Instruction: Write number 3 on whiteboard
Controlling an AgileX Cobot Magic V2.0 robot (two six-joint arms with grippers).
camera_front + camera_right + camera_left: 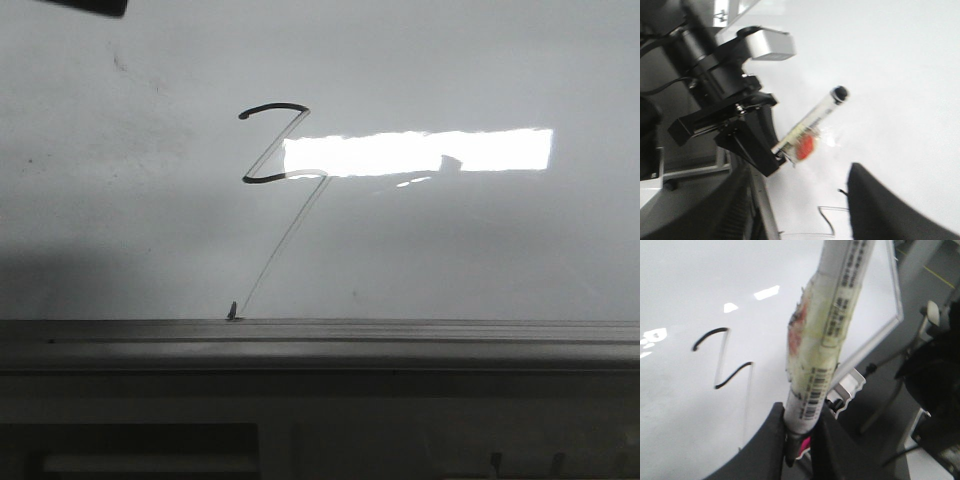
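Note:
The whiteboard [450,250] fills the front view, glossy pale grey. The number 3 [272,107] is a black angular zigzag whose long thin tail runs down to the rail. It also shows in the left wrist view [710,332] and the right wrist view [827,220]. My left gripper [800,440] is shut on a white labelled marker [825,330], near the board's edge. The right wrist view shows that left gripper [772,160] with the marker [815,120] over the board. My right gripper [797,200] is open and empty above the board. Only the dark tip of a gripper shows in the front view.
A bright rectangular reflection [420,152] lies beside the drawn line. A grey metal rail [400,335] runs along the board's near edge, with a small nub [232,312] at the tail's end. Dark chairs and stands [935,370] are beyond the board's corner.

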